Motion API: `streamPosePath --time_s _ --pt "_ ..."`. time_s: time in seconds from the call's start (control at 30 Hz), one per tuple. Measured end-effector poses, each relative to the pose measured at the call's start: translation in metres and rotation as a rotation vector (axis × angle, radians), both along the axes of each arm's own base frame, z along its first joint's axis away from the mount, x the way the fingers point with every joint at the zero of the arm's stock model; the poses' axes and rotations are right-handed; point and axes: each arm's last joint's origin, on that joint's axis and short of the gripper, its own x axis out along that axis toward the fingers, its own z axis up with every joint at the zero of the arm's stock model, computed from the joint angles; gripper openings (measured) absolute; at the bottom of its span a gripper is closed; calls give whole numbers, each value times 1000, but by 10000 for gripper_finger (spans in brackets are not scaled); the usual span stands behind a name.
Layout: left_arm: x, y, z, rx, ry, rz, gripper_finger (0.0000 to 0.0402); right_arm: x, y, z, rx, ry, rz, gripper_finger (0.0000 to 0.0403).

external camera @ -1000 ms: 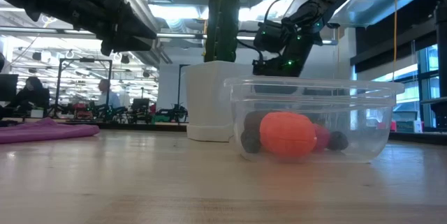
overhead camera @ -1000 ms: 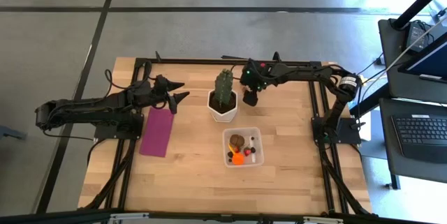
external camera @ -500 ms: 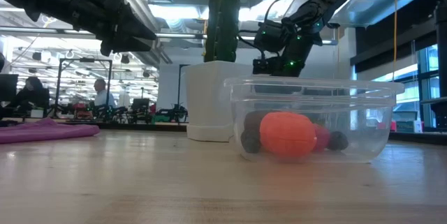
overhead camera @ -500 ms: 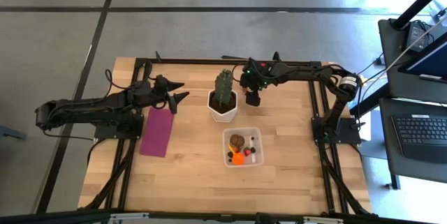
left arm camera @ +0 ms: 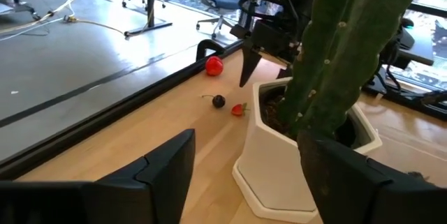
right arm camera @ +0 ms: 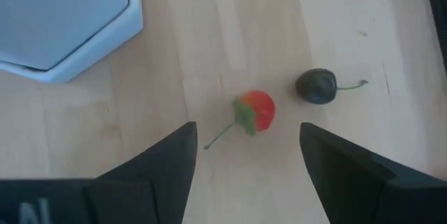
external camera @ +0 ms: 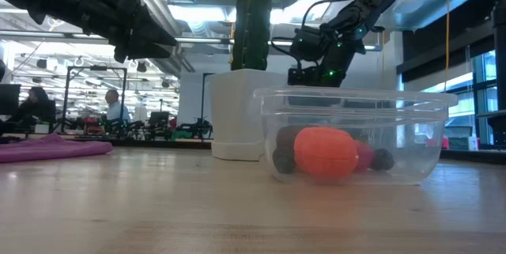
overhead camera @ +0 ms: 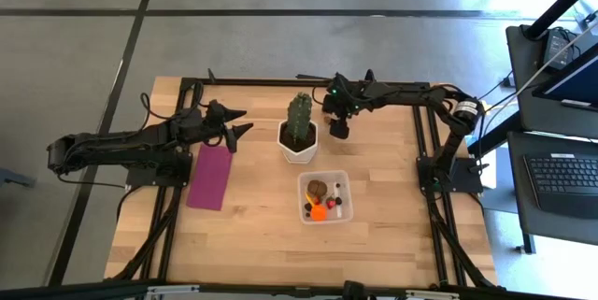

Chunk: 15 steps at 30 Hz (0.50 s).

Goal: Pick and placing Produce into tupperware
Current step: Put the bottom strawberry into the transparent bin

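Observation:
The clear tupperware (overhead camera: 324,197) sits on the table's near middle and holds several produce pieces, among them an orange one (external camera: 326,153). More produce lies loose on the wood beyond the cactus pot: a red piece with a green stem (right arm camera: 255,112), a dark cherry (right arm camera: 316,86) and a larger red piece (left arm camera: 214,65). My right gripper (right arm camera: 244,182) hangs open above the stemmed red piece, pointing down, one finger on either side and touching nothing; the high view shows the right gripper (overhead camera: 338,134) beside the pot. My left gripper (overhead camera: 241,122) waits open in the air, left of the cactus.
The green cactus (overhead camera: 299,113) stands in its white pot (overhead camera: 297,146), close beside my right gripper and between the two arms. A flat magenta rectangle (overhead camera: 210,176) lies on the table under the left arm. Bare wood lies around the tupperware.
My right gripper has shifted slightly toward the table's right, beside the pot, while its wrist drew a little toward the far edge. The left arm and the tupperware have stayed where they were.

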Motion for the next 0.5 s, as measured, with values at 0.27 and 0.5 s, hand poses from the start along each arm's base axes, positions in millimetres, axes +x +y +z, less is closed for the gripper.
streamPosePath --time_s 0.27,0.5 --pt "0 0 0 10 5 4 244 7 -4 -23 23 25 -16 253" --pt "0 0 0 10 6 4 244 12 -7 -33 18 16 -20 253"
